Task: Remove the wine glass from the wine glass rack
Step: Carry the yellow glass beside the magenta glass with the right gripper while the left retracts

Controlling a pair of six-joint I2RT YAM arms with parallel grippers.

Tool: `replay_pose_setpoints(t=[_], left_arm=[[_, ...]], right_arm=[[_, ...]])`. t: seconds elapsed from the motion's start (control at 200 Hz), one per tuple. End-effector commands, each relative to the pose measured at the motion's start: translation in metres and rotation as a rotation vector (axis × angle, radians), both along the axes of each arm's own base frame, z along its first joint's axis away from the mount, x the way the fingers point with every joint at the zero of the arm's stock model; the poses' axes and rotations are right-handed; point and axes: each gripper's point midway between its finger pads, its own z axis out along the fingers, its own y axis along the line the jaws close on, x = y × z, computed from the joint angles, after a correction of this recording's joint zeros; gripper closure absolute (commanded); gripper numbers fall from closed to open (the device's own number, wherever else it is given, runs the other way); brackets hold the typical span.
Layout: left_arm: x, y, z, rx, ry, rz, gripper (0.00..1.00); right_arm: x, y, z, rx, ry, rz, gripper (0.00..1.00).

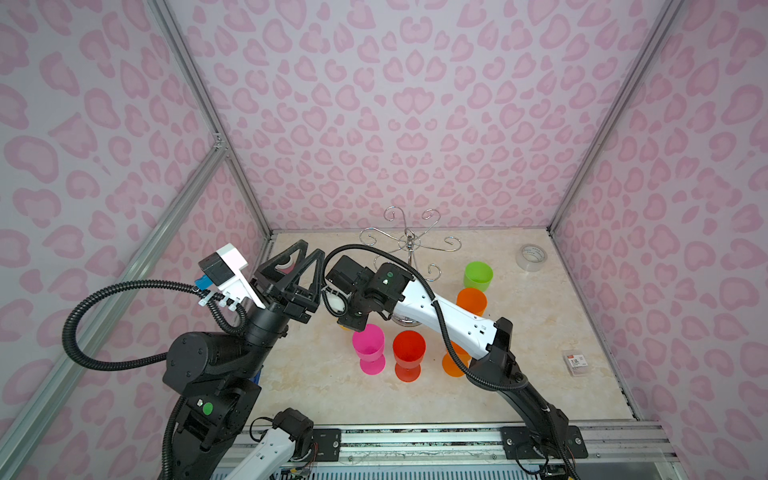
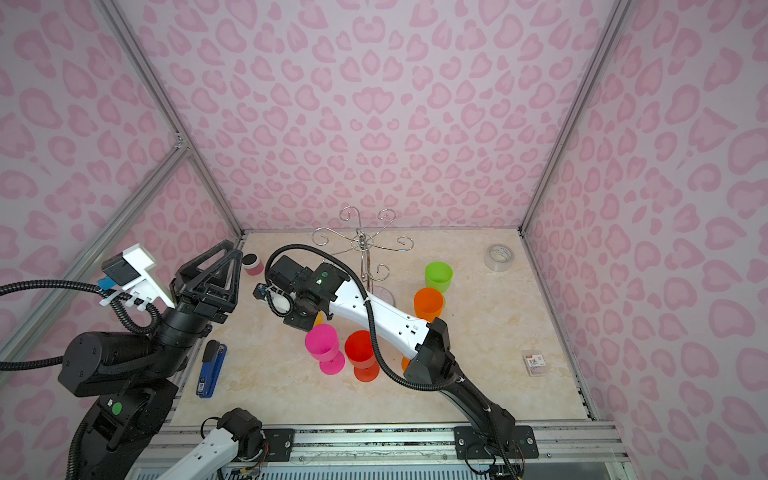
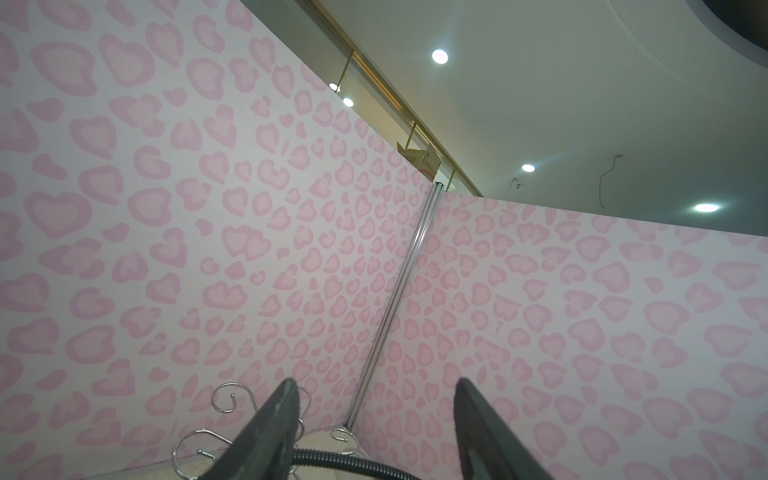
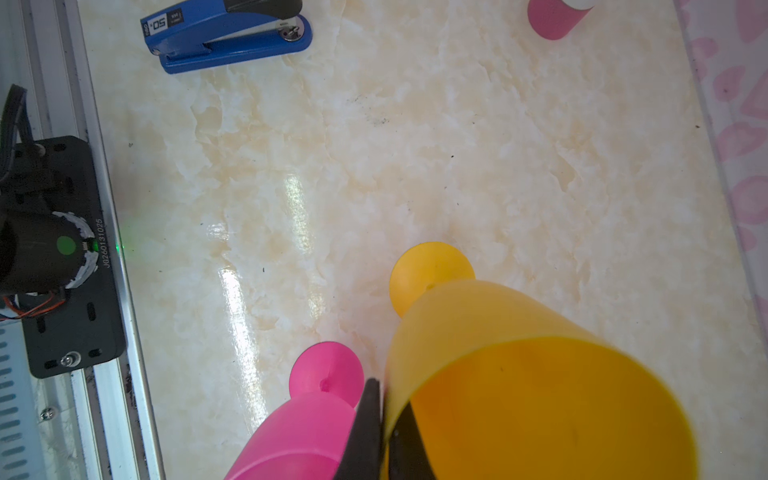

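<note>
The right gripper [image 4: 388, 395] clamps the yellow wine glass [image 4: 519, 332] by its rim; the left gripper [image 3: 376, 380] gapes, empty; the stapler [image 4: 226, 35], at the glass's eight o'clock, reads "50".

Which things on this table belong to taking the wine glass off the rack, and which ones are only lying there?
For the job: shiny chrome wire rack; yellow plastic wine glass, pinched at its rim by the right gripper; pink glass, red glass, orange glass, green glass, all plastic, standing upright.
Lying about: blue stapler; clear tape roll; small clear box with a red label; small pink cylinder.
</note>
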Motion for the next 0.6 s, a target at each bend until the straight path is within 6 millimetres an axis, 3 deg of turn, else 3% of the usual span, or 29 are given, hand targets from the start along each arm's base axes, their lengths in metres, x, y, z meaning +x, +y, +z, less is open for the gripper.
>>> replay_pose_setpoints(t=[0.0, 0.595], left_arm=[[-0.003, -0.001, 0.007, -0.017, -0.028, -0.017, 0.39], [-0.004, -0.003, 0.005, -0.013, -0.028, -0.028, 0.4]], right_arm=[[0.005, 0.0, -0.009, -0.029, -0.019, -0.017, 1.0], [0.017, -0.005, -0.046, -0.133, -0.047, -0.059, 1.0]])
